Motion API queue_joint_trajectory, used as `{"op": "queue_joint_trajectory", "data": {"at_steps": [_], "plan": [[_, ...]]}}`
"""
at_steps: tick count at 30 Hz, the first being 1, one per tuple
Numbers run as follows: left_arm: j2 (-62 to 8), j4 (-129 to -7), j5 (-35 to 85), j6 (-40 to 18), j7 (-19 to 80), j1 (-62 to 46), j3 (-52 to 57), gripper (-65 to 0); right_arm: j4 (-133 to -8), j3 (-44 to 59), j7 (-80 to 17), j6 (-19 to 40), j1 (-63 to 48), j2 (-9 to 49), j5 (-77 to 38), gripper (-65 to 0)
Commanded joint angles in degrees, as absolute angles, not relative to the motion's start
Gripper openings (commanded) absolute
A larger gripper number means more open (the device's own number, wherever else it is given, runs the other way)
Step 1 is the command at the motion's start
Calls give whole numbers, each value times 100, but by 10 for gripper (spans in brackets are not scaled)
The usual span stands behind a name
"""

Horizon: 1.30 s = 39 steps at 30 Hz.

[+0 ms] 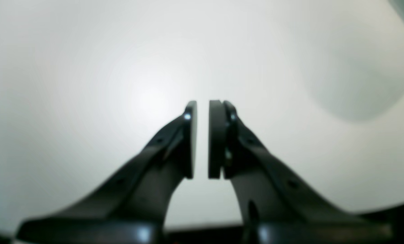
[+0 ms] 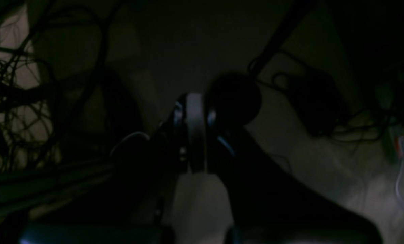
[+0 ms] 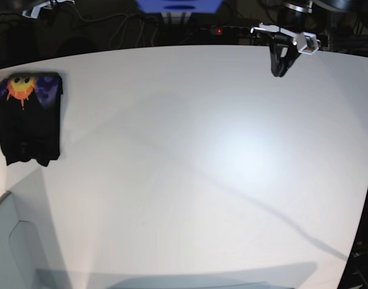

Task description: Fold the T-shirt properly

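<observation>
The T-shirt [image 3: 29, 117] lies folded into a narrow black rectangle at the far left of the white table [image 3: 196, 162], with its orange-yellow sun graphic and purple facing up at the far end. My left gripper [image 3: 279, 72] hangs over the table's far right edge, well away from the shirt. In the left wrist view this gripper [image 1: 203, 105] holds nothing, its pads nearly together with a thin slit between them, over bare white table. My right gripper [image 2: 195, 98] is in a dark view off the table, jaws close together and empty.
A tangle of cables [image 2: 15, 84] lies off the table beside the right gripper. A power strip with a red light [image 3: 217, 29] and a blue object [image 3: 178, 6] sit behind the far edge. A grey box corner [image 3: 9, 241] stands at the front left.
</observation>
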<state>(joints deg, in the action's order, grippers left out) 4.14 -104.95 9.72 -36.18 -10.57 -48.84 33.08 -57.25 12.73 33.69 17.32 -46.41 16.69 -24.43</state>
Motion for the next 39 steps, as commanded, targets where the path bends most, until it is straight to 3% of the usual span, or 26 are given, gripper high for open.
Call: {"op": "queue_joint_trajectory", "data": {"at_steps": [1, 10, 18, 25, 32, 39], "plan": [[400, -10527, 971, -3635, -1473, -4963, 3301, -589, -5622, 1244, 3749, 1789, -4769, 1789, -2484, -650], [453, -9780, 4, -3618, -4268, -5095, 3196, -587, -4470, 1024, 5736, 1789, -4769, 1903, -2484, -650], [409, -8505, -462, -3618, -5596, -5130, 3222, -585, -3468, 664, 5912, 1789, -4690, 1903, -2475, -650], [391, -6826, -840, -3618, -7521, -5068, 3240, -585, -2440, 189, 5912, 1789, -4426, 1903, -2484, -650], [171, -5596, -901, -3618, -7521, -4743, 3196, -585, -2079, -259, 5877, 1789, -4251, 1886, -2484, -650], [-303, -3626, -945, -3618, -7521, -4040, 2941, -585, -760, -708, 5868, 1789, -3451, 1859, -2484, -650]]}}
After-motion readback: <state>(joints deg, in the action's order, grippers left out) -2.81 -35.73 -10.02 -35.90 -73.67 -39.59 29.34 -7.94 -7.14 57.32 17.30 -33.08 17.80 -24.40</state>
